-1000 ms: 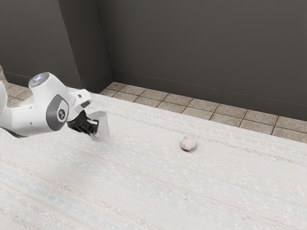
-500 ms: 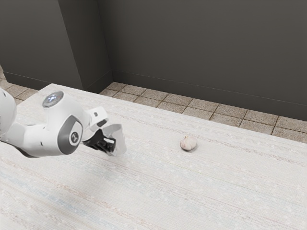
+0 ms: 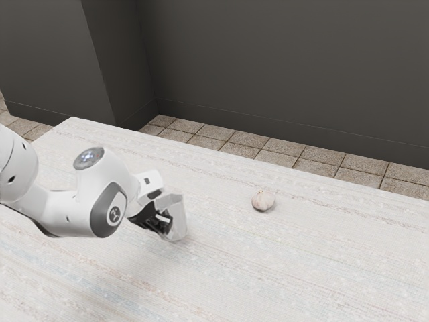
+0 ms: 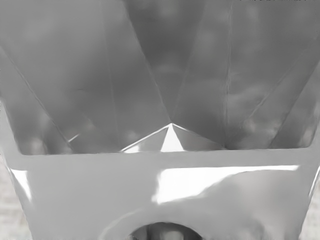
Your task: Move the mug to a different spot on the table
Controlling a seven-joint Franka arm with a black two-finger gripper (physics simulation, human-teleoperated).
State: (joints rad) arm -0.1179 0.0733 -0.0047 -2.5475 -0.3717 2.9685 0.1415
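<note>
A pale grey, faceted mug hangs tilted just above the white wood-grain table, left of the middle in the exterior view. My gripper is shut on the mug, its black fingers clamped on the side of the mug that faces the arm. In the wrist view the mug's glossy grey rim and angular inside walls sit right under my hand.
A small pale garlic-like bulb lies on the table to the exterior view's right of the mug. The table's far edge meets a tiled floor and dark walls. Bare tabletop stretches toward the front and right.
My arm has carried the mug toward the exterior view's right and nearer the front, from beside the table's left part to closer to the bulb. The bulb has not moved.
</note>
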